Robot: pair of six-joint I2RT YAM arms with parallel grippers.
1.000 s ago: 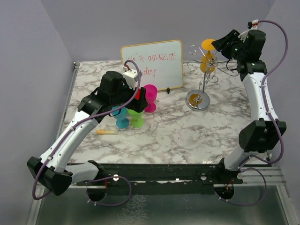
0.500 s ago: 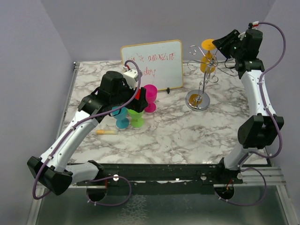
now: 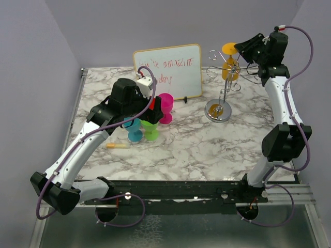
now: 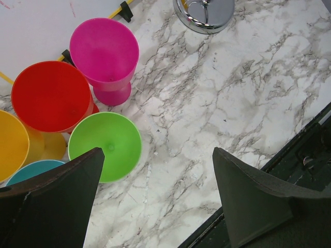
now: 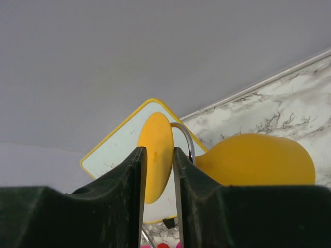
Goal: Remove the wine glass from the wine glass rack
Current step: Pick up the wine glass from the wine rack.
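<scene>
wine glass [image 5: 258, 157] | foot disc inside right gripper [image 5: 158, 155] | hanging on rack [image 3: 218, 110]

Pretty plain setup: a desk [image 3: 207, 150] with a white-and-grey marble-look top sits boxed in by pale lavender walls. The back wall [image 3: 170, 26] is right behind its far edge, and the left wall [image 3: 31, 93] and right wall [image 3: 318, 77] run along its sides. A black rail [image 3: 181, 188] runs along the near edge, with a silver metal frame [image 3: 305, 194] at the near right corner. Below that is a speckled grey-green surface [image 3: 170, 232]. Light's soft and even, shadows faint.
</scene>
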